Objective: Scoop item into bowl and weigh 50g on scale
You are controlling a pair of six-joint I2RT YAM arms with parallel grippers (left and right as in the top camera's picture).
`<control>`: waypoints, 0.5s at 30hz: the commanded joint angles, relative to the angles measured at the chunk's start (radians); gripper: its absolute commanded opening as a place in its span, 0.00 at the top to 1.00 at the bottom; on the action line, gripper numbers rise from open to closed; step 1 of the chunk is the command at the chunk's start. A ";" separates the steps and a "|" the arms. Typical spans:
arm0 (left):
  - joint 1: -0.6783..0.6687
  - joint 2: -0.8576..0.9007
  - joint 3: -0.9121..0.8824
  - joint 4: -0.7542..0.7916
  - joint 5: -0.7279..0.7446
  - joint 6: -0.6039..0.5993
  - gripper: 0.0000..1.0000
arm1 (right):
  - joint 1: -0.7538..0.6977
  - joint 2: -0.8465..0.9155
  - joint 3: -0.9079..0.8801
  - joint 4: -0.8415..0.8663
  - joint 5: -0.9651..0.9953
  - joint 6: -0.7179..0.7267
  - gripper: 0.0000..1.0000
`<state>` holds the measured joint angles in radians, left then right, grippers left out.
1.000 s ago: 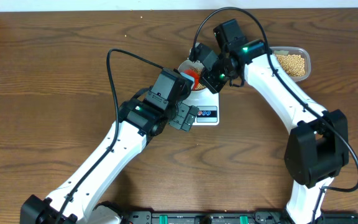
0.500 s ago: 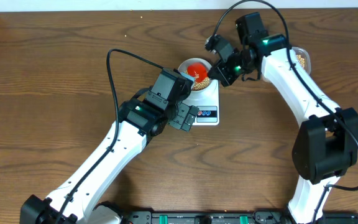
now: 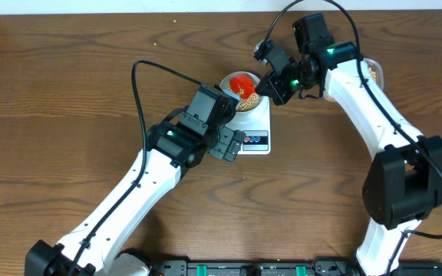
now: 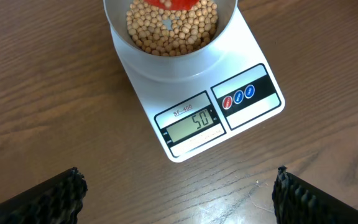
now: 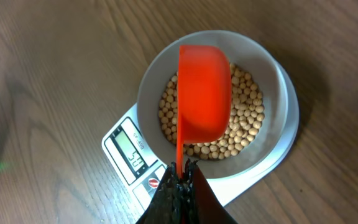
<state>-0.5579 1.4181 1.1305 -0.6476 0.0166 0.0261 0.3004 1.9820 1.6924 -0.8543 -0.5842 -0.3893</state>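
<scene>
Table [image 3: 67, 92]: both arms met over the scale [image 4: 166, 81], which sat mid-table with the bowl [image 5: 275, 87] on its platform.

Step, as I judged it: the final weigh check. The display [image 4: 191, 122] read 50 in the left wrist view, so the target looked to be met.

Right gripper [image 5: 180, 171] was clamped tight on the handle of the red scoop [image 5: 204, 93], with the cup over the bowl and apparently turned mouth-down. Left gripper [image 4: 179, 186] was spread fully wide with nothing in it, hovering over bare wood just in front of the scale.

The beans [image 5: 244, 118] covered the bowl floor.

Next move, my call: lift the scoop straight up and clear, without nudging the bowl or shedding any last beans, then re-read the display.

Unclear:
- Whether the scoop was touching the beans or the rim. If it was, the reading was suspect.
- Whether any beans were left in the cup, since its mouth was hidden.
- The clear tub [image 3: 374, 73] was mostly behind the right arm in the overhead view.
- The display digits were sideways and soft in the right wrist view, so I couldn't confirm them there.
</scene>
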 commanded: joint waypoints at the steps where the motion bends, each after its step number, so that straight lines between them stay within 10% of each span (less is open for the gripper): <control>1: 0.003 0.001 0.003 -0.003 -0.003 -0.002 0.02 | -0.007 -0.048 0.017 0.003 -0.020 -0.020 0.99; 15: 0.003 0.001 0.003 -0.003 -0.003 -0.002 0.02 | -0.052 -0.048 0.018 -0.003 -0.141 0.020 0.99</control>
<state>-0.5579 1.4181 1.1305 -0.6479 0.0166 0.0261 0.2890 1.9625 1.6924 -0.8532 -0.6209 -0.3946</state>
